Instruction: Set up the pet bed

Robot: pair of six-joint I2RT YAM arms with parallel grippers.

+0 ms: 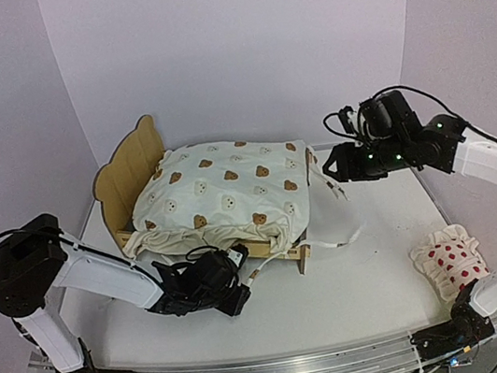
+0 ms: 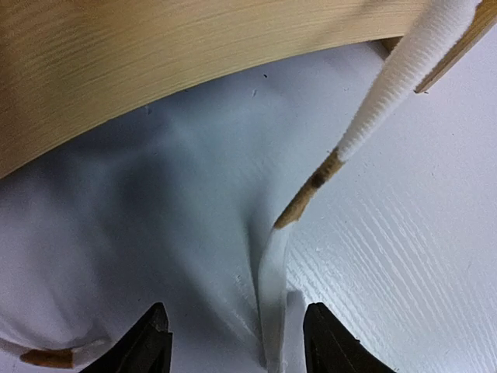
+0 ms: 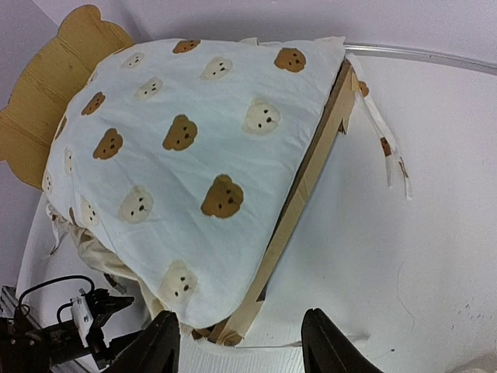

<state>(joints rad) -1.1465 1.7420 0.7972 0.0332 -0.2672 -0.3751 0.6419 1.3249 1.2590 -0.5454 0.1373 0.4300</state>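
The pet bed (image 1: 128,172) stands at mid table, its bear-ear headboard at the left. The cream bear-print cushion (image 1: 226,195) lies on it and spills over the near side rail. My left gripper (image 1: 242,285) is low at the bed's near side, open. In the left wrist view (image 2: 237,346) a white cushion tie (image 2: 272,303) runs between the open fingers, under the plywood rail (image 2: 155,54). My right gripper (image 1: 329,166) hovers at the bed's foot end, open and empty. In its view (image 3: 241,346) it is above the bare table past the foot rail (image 3: 311,179).
The white red-dotted pillow (image 1: 450,263) lies at the near right by the right arm's base. Loose ties (image 1: 333,244) trail on the table by the bed's foot corner. White walls enclose the back and both sides.
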